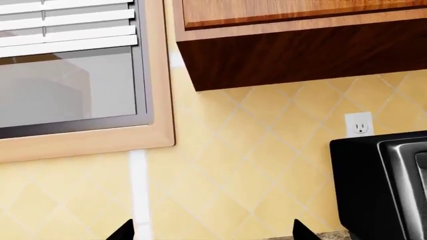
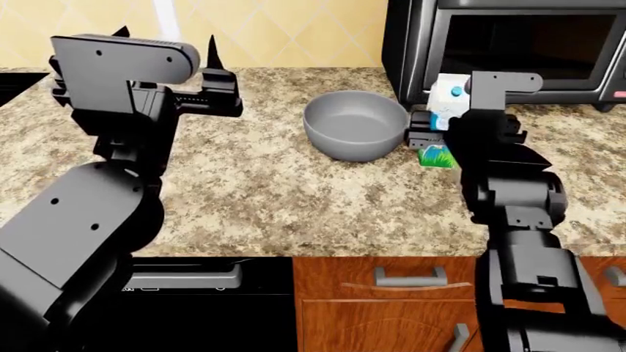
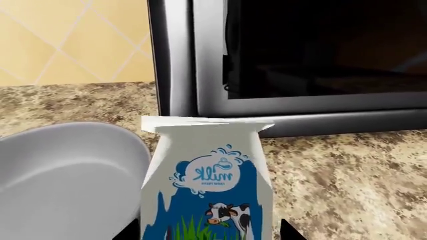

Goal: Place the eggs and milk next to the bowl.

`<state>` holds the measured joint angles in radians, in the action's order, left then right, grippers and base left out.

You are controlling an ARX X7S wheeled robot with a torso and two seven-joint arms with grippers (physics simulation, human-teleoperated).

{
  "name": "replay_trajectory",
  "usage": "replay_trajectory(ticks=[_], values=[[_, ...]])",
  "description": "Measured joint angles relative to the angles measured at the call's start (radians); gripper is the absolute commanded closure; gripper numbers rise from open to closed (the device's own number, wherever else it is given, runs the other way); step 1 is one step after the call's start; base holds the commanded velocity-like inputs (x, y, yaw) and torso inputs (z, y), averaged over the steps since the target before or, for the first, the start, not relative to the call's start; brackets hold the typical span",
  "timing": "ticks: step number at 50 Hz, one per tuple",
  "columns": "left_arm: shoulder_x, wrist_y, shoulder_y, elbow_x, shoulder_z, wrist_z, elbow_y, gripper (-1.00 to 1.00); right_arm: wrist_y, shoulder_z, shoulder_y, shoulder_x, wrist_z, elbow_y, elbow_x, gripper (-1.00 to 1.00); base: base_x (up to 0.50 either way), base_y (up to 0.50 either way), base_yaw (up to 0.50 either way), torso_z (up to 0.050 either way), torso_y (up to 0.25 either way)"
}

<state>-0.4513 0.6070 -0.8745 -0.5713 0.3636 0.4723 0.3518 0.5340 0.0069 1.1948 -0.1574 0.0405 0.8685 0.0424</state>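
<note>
The milk carton, white on top with a cow picture, stands upright on the counter just right of the grey bowl, in front of the oven. My right gripper is around its lower part. In the right wrist view the carton fills the space between the jaws of the right gripper, which sit close against its sides, and the bowl is beside it. My left gripper is open and empty, raised above the counter's left part; in its own view the left gripper faces the tiled wall. No eggs are in view.
A black toaster oven stands against the wall behind the carton and also shows in the left wrist view. A window and a wall cabinet are above. The granite counter ends at a front edge above drawers.
</note>
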Motion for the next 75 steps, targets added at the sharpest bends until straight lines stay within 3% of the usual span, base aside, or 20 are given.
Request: replay_trajectory(ticks=[25, 35, 51, 61, 75], values=[[-0.012, 0.007, 0.016, -0.024, -0.016, 0.011, 0.031, -1.00, 0.378, 0.030, -0.233, -0.009, -0.005, -0.672, 0.061, -1.00, 0.00, 0.00, 0.00, 0.000, 0.000], [-0.036, -0.022, 0.093, -0.039, -0.041, 0.028, 0.110, -1.00, 0.494, 0.062, -0.361, -0.007, 0.008, -1.016, 0.115, -1.00, 0.00, 0.00, 0.00, 0.000, 0.000], [-0.083, -0.179, 0.347, -0.013, -0.114, 0.065, 0.270, -1.00, 0.468, 0.102, -0.595, 0.004, 0.058, -1.456, 0.203, -1.00, -0.12, 0.00, 0.00, 0.000, 0.000], [-0.104, -0.230, 0.433, -0.008, -0.136, 0.074, 0.341, -1.00, 0.437, 0.131, -0.687, 0.011, 0.065, -1.569, 0.231, -1.00, -0.48, 0.16, 0.00, 0.000, 0.000], [-0.126, -0.253, 0.477, -0.015, -0.161, 0.081, 0.383, -1.00, 0.419, 0.071, -0.729, -0.002, 0.041, -1.635, 0.215, -1.00, -0.02, 0.50, 0.00, 0.000, 0.000]])
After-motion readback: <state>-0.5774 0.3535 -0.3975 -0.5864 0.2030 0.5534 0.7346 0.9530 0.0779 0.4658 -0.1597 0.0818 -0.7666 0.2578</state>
